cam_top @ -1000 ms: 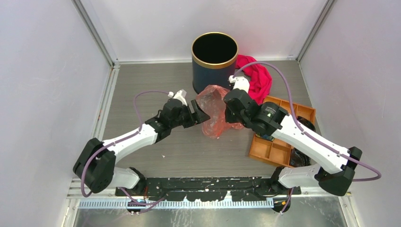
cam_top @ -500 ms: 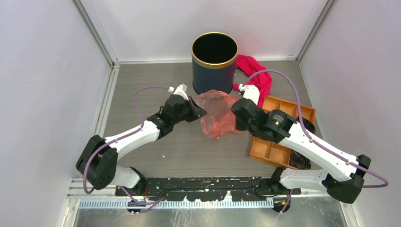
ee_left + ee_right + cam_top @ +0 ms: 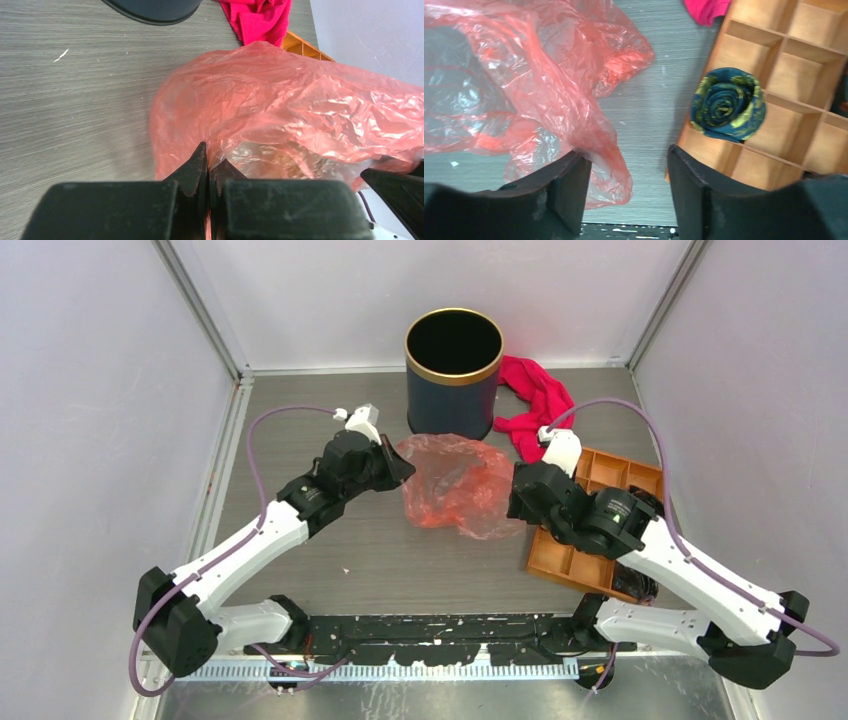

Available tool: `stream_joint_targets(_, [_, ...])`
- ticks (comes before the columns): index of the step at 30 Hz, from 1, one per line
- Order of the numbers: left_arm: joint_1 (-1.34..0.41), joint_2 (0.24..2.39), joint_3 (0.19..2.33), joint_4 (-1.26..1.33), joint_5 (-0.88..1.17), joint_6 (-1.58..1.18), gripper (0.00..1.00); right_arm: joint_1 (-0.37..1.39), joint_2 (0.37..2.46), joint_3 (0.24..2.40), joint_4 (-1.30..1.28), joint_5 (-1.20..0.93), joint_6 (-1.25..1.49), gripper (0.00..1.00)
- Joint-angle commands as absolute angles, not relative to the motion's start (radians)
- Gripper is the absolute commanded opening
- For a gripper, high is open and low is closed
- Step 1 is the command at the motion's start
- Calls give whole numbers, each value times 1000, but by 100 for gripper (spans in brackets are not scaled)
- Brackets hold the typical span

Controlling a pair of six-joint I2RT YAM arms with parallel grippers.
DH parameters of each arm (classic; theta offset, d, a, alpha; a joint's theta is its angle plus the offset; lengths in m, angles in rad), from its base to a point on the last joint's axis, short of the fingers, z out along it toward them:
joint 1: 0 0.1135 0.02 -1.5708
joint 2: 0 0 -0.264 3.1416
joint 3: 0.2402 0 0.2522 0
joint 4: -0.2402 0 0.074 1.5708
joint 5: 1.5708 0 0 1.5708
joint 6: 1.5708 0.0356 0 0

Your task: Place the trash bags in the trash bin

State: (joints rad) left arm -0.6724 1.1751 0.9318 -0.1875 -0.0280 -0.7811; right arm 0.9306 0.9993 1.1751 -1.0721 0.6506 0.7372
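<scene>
The trash bag (image 3: pixel 455 485), a wrinkly translucent red-pink film, hangs above the table just in front of the trash bin (image 3: pixel 453 375), a dark navy cylinder with a gold rim standing upright. My left gripper (image 3: pixel 396 468) is at the bag's left edge. In the left wrist view that gripper (image 3: pixel 210 161) is shut on a pinch of the bag (image 3: pixel 300 105), with the bin's base (image 3: pixel 155 6) beyond. My right gripper (image 3: pixel 518 502) is at the bag's right edge. In the right wrist view this gripper (image 3: pixel 629 162) stands open, with a flap of the bag (image 3: pixel 524 75) draped against its left finger.
A magenta cloth (image 3: pixel 530 400) lies to the right of the bin. An orange compartment tray (image 3: pixel 560 555) sits under my right arm, and a rolled blue-green fabric piece (image 3: pixel 728 104) rests in one of its cells. Walls close in the table on three sides.
My left gripper has shut on the bag and pulled it up. My right gripper has opened, let go of the bag, and drawn back to the right. The bag now hangs wider.
</scene>
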Motion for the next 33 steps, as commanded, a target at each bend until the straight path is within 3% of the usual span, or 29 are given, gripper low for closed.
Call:
stream_joint_targets(1, [-673, 1141, 988, -267, -13, -726, 0, 937, 938, 1132, -884, 548, 740, 65])
stream_joint_targets(9, [-672, 1139, 990, -271, 25, -750, 0, 937, 932, 968, -665, 488, 763, 74])
stream_joint_targets(15, [-672, 1148, 1006, -290, 22, -755, 0, 937, 939, 889, -511, 431, 809, 69])
stream_joint_targets(17, [-672, 1141, 1013, -300, 16, -756, 0, 936, 943, 889, -502, 453, 821, 61])
stream_joint_targets(22, [-672, 1140, 1098, -344, 9, -723, 0, 936, 944, 989, -551, 581, 763, 12])
stream_joint_targets(24, [-665, 1181, 1225, -409, 8, -684, 0, 937, 968, 1106, -590, 636, 680, 1])
stream_joint_targets(29, [-659, 1350, 1716, -539, 41, -614, 0, 937, 1062, 1592, -631, 639, 426, 1])
stream_joint_targets(33, [-662, 1413, 2010, -563, 90, -579, 1, 937, 1109, 1849, -681, 440, 345, 1])
